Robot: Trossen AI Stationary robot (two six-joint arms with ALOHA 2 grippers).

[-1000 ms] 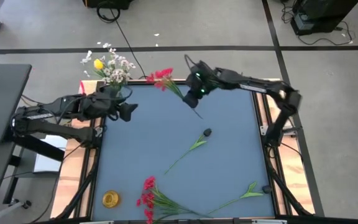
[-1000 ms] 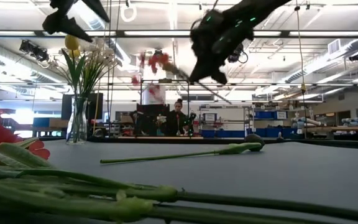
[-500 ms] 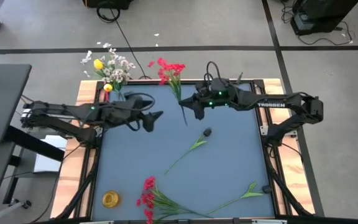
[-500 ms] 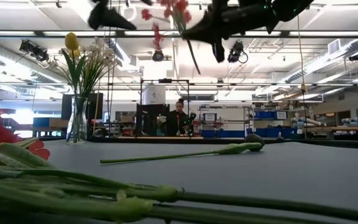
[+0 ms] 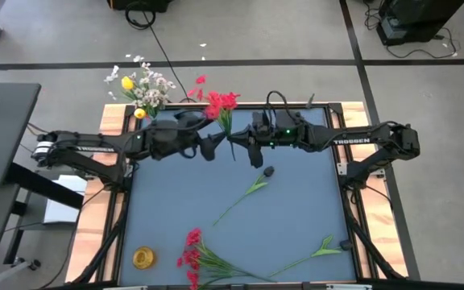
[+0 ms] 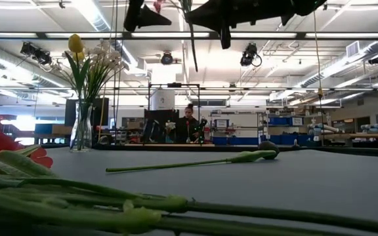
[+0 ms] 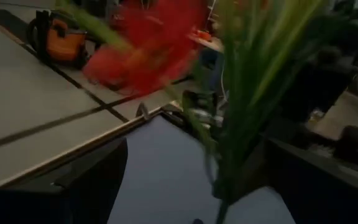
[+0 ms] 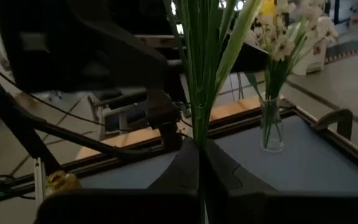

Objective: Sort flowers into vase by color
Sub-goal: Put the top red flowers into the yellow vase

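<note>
My right gripper is shut on a red-blossomed sprig, held upright high above the table's far middle. My left gripper is open beside it, on its left. In the left wrist view its two fingers stand either side of the green stems, apart from them. A glass vase at the far left corner holds white sprays and a yellow bud. A dark-budded stem, more red sprigs and a leafy stem lie flat on the table. My right gripper pinches the sprig's bundle of green stems between its two fingers, which come in level from the table's right and lie across the stems. The sprig is lifted clear and stands upright, red blossoms above and a short stem end hanging below.
A yellow round object lies near the table's near left corner. The blue table top is framed by wooden edges. Both arms meet over the far middle. Beyond the table a person shows in the room.
My right gripper has risen over the table's far middle and turned level, bringing the red sprig from slanting to upright. My left gripper has swung toward the table's right, up to the sprig's stems. The flowers on the table have not moved.
</note>
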